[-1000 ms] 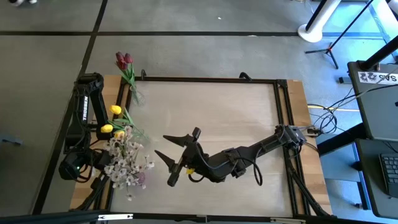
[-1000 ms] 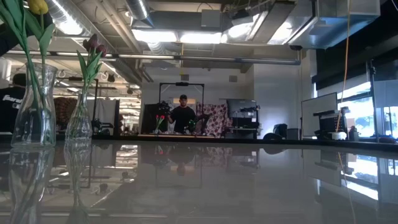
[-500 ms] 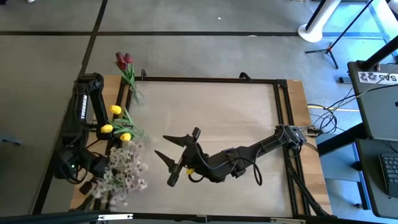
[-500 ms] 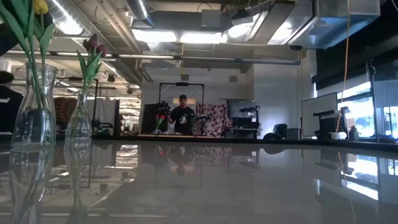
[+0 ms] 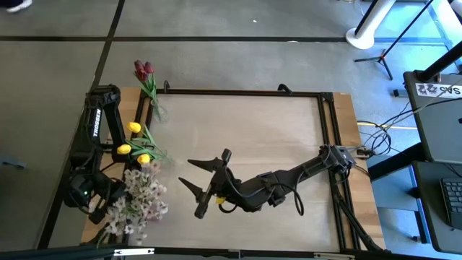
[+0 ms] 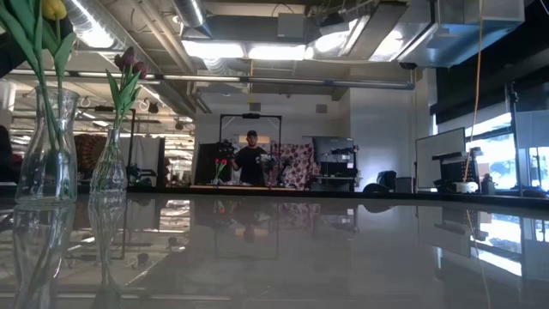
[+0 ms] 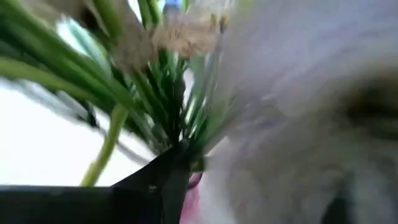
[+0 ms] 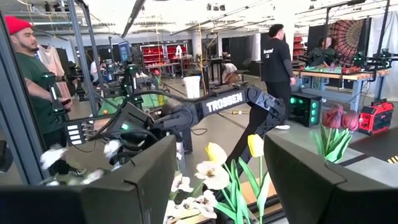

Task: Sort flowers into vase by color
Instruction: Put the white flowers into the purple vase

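Dark red tulips (image 5: 144,71) stand in a slim glass vase (image 6: 110,163) at the table's far left. Yellow tulips (image 5: 134,141) stand in a wider glass vase (image 6: 47,150) nearer along the left edge. A spray of tiny white blossoms (image 5: 138,201) lies tipped over the near left corner. My left gripper (image 5: 101,208) is at the spray's stem end and stands open in its wrist view, with green stalks (image 7: 155,93) past one dark finger (image 7: 163,183). My right gripper (image 5: 185,172) hovers open mid-table with nothing between its fingers, pointing at the flowers. My left gripper has the spray's green stalks (image 7: 186,134) running close past the tip of its one plainly visible finger. Blur hides the rest, and I cannot tell whether the finger touches them.
The pale tabletop (image 5: 274,130) lies bare right of the flowers. The right arm (image 5: 289,177) stretches across the near middle. People stand in the room beyond the table (image 6: 251,159). Cables and a desk (image 5: 433,108) are off the right edge.
The white spray has shifted toward the table's near left corner and tipped over that way, its blossoms blurring midway. My left arm has drawn back toward the left edge. My right arm has kept still.
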Controlling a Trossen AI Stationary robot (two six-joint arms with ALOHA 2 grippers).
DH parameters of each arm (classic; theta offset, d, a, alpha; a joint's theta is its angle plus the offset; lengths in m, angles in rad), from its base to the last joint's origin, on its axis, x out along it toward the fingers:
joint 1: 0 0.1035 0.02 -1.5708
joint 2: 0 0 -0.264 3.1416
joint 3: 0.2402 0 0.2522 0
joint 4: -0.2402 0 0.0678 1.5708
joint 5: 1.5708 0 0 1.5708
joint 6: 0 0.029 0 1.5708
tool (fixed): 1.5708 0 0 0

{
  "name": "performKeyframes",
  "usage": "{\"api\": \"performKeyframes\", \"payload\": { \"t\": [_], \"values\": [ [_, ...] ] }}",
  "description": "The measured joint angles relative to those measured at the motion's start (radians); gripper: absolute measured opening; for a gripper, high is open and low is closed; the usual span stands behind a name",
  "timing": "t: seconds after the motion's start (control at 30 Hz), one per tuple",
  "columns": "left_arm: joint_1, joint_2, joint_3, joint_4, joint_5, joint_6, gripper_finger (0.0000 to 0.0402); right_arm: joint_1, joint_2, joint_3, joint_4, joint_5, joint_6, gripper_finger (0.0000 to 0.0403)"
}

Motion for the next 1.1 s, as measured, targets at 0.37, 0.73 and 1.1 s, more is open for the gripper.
{"api": "performKeyframes", "payload": {
  "t": [0.37,0.73,1.1],
  "values": [
    [0.000,-0.001,0.138,-0.341,0.092,-0.119,0.0185,0.013,0.000,0.000,-0.022,0.001,0.000,0.0241],
    [0.000,0.002,0.137,-0.425,0.099,-0.279,0.0165,0.014,0.000,0.000,-0.102,0.000,0.074,0.0241],
    [0.000,0.002,0.190,-0.446,0.293,-0.269,0.0006,0.014,0.000,0.000,-0.126,-0.001,0.080,0.0241]
  ]
}}
